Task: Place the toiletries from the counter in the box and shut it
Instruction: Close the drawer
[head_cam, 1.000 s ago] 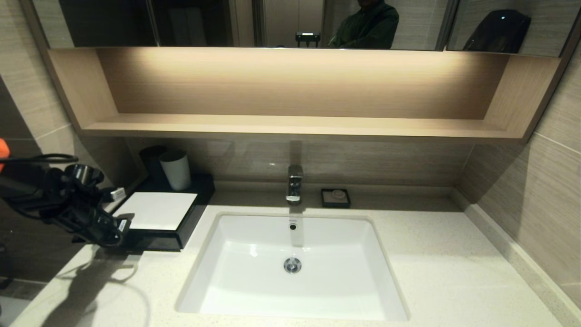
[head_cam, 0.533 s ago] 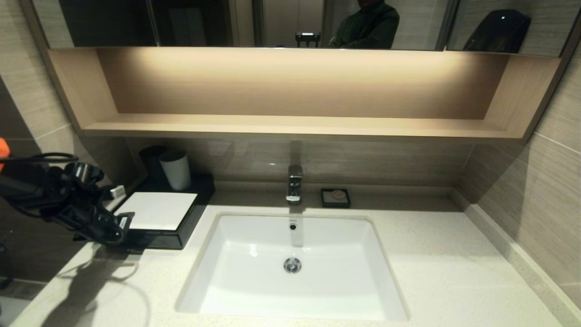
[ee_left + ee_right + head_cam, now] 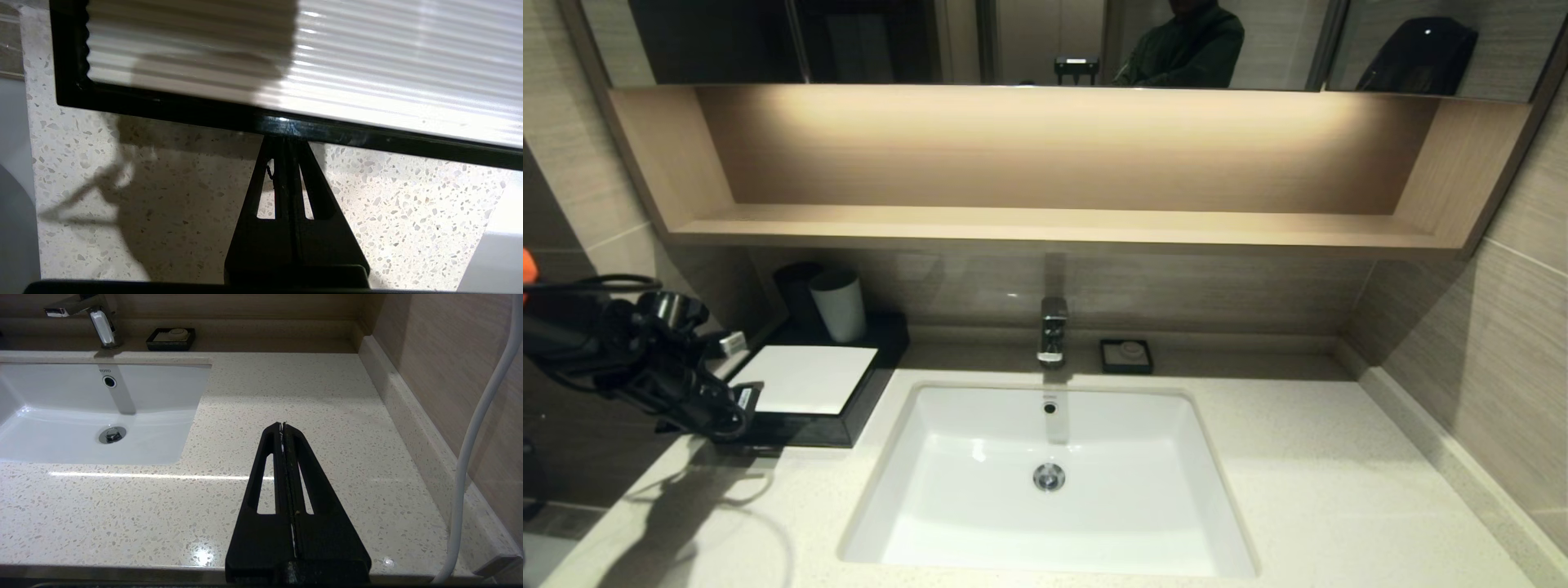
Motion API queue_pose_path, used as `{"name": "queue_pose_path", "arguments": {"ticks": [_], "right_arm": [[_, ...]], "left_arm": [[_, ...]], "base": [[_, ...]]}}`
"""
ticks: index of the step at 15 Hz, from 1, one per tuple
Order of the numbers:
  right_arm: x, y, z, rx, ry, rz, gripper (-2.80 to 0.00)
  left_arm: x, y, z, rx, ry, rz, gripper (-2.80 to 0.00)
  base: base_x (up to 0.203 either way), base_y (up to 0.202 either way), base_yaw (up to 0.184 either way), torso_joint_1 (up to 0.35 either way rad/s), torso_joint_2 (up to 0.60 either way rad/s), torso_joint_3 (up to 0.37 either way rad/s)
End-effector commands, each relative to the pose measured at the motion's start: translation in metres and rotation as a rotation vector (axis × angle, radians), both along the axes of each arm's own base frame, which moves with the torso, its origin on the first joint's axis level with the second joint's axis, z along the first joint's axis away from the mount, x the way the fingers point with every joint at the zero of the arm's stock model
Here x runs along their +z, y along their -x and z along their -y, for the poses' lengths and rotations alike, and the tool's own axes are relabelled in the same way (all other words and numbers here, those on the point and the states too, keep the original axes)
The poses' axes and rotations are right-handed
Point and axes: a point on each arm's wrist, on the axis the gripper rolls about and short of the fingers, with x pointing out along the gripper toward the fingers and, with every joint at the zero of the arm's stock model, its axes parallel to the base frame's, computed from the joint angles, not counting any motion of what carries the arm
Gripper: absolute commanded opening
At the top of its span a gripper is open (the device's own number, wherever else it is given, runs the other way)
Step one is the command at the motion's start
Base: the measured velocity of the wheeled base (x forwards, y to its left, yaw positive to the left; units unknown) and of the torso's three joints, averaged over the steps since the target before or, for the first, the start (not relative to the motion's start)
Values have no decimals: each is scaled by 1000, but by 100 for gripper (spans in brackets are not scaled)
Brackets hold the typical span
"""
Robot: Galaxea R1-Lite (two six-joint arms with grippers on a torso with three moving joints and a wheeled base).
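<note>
Far left of head view: left gripper (image 3: 737,425), fingers pinched together with nothing between, tips against front edge of the box (image 3: 805,380). Soap in a small dish visible on the counter (image 3: 1323,457). Risk: off-centre push skews the box. Right gripper (image 3: 282,426) clamped empty.

A bathroom — white basin (image 3: 1049,490) in a speckled counter (image 3: 1339,506), faucet (image 3: 1053,329), mirror (image 3: 1045,41) above.
</note>
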Motion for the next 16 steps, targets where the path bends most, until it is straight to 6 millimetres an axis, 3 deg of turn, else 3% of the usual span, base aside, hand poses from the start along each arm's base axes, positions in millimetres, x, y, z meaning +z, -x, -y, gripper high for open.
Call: {"name": "queue_pose_path", "arguments": {"ticks": [1, 6, 9, 12, 16], "right_arm": [[0, 0, 0, 1, 0, 0, -280], [0, 0, 0, 1, 0, 0, -280], [0, 0, 0, 0, 0, 0, -280], [0, 0, 0, 0, 0, 0, -280], [0, 0, 0, 0, 0, 0, -280]], "left_arm": [[1, 5, -1, 5, 4, -18, -280], [1, 19, 1, 10, 15, -61, -280], [13, 33, 4, 16, 18, -62, -280], [37, 62, 12, 22, 8, -30, -280], [78, 123, 34, 16, -25, 78, -280]], "base": [[0, 0, 0, 0, 0, 0], [0, 0, 0, 0, 0, 0], [0, 0, 0, 0, 0, 0], [0, 0, 0, 0, 0, 0], [0, 0, 0, 0, 0, 0]]}}
